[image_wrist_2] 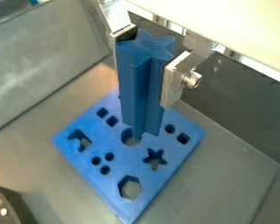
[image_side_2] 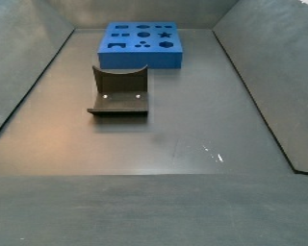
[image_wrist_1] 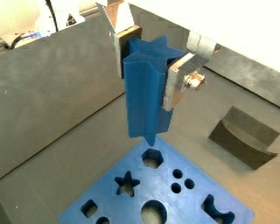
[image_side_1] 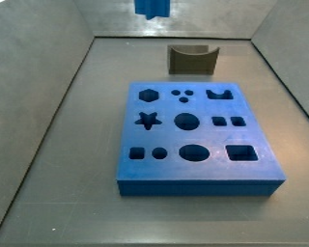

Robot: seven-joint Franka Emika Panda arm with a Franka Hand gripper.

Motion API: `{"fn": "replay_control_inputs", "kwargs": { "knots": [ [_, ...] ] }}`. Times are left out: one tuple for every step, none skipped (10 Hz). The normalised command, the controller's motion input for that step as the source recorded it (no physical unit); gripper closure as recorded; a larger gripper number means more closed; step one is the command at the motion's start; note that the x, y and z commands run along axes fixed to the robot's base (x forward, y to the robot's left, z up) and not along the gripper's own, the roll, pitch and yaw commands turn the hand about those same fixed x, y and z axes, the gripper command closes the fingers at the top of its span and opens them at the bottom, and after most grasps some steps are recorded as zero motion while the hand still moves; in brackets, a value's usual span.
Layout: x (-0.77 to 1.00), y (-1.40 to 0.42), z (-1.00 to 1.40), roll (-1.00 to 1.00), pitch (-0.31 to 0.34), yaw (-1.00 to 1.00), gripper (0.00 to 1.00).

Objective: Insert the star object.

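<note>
My gripper is shut on the star object, a tall blue peg with ridged sides, and holds it upright near its top, as both wrist views show. The fingers clamp it from two sides. The peg hangs above the blue block with shaped holes, apart from it. In a wrist view its lower end stands over the block's edge by the hexagon hole. The star hole is open in both wrist views. In a side view only the peg's lower end shows, high above the block.
The small olive-brown curved fixture stands on the grey floor beyond the block, and also shows in the other side view and a wrist view. Sloped grey walls enclose the floor. The block lies in front of the fixture.
</note>
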Motion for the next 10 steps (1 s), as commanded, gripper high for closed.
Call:
{"fn": "replay_control_inputs", "kwargs": {
  "knots": [
    [-0.33, -0.17, -1.0, 0.0, 0.0, -0.22, 1.0],
    [-0.23, -0.18, -1.0, 0.0, -0.01, -0.29, 1.0],
    [-0.06, -0.24, -1.0, 0.0, -0.004, -0.26, 1.0],
    [0.0, -0.12, -1.0, 0.0, 0.0, -0.26, 1.0],
    [0.0, -0.02, -0.99, -0.02, 0.039, -0.25, 1.0],
    [0.12, 0.0, -0.92, 0.0, 0.056, -0.21, 1.0],
    [0.0, 0.0, -0.95, 0.0, 0.047, -0.21, 1.0],
    [0.0, 0.0, -0.95, 0.0, 0.044, -0.18, 1.0],
    [0.0, 0.0, -0.75, 0.0, 0.036, -0.11, 1.0],
    [0.03, 0.01, -0.63, -0.02, 0.066, -0.06, 1.0]
  ]
}}
